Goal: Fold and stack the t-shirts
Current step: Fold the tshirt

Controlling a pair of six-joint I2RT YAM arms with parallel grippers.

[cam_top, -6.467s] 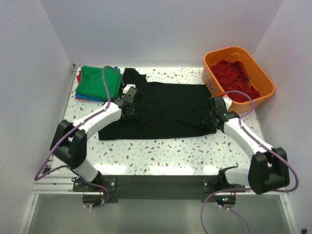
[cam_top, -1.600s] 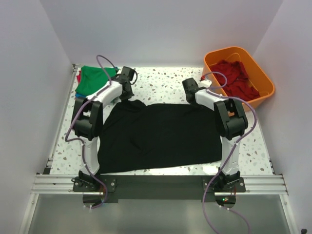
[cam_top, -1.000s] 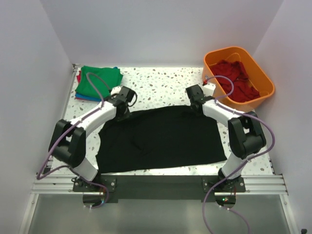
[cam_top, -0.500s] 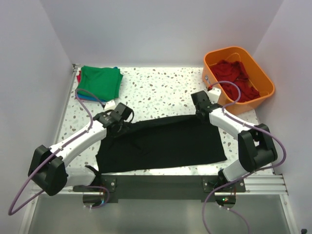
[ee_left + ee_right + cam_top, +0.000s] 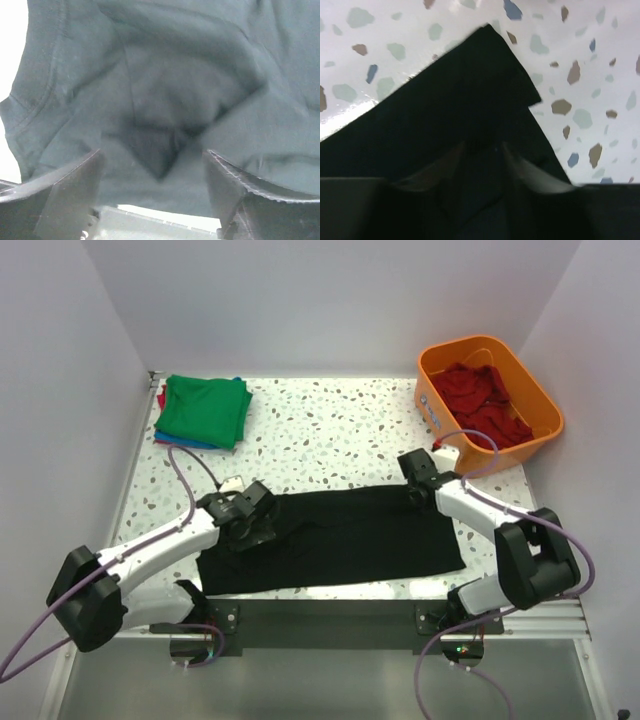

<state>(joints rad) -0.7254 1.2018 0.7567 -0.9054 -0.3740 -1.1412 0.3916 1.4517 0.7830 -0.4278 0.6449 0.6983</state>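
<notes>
Aluminium framing (image 5: 320,618) runs just nearer than the black cotton t-shirt (image 5: 350,535) and carries both arm bases. The black t-shirt lies as a wide, doubled-over band along the near part of the white speckled terrazzo table (image 5: 330,425), its near edge close to the framing.

The left tool (image 5: 252,528) sits over the shirt's left end. In the left wrist view its fingers (image 5: 70,195) stand wide apart and hold nothing, and the cloth between them is puckered into a dark pointed crease.

The right tool (image 5: 418,490) is at the shirt's far right corner. In the right wrist view its fingers (image 5: 520,170) are partly open and still parting, with black cloth between them, and a pointed corner of the shirt lies flat on the table just beyond.

Farther back, well apart from the shirt's far left corner, is a folded green t-shirt (image 5: 205,408) atop a stack with blue and red edges showing beneath it.

Beyond the shirt's far right corner stands an orange plastic bin (image 5: 488,342) holding crumpled red garments (image 5: 485,400). A small white label (image 5: 432,415) on the bin's near wall bears dark marks too small to read.
</notes>
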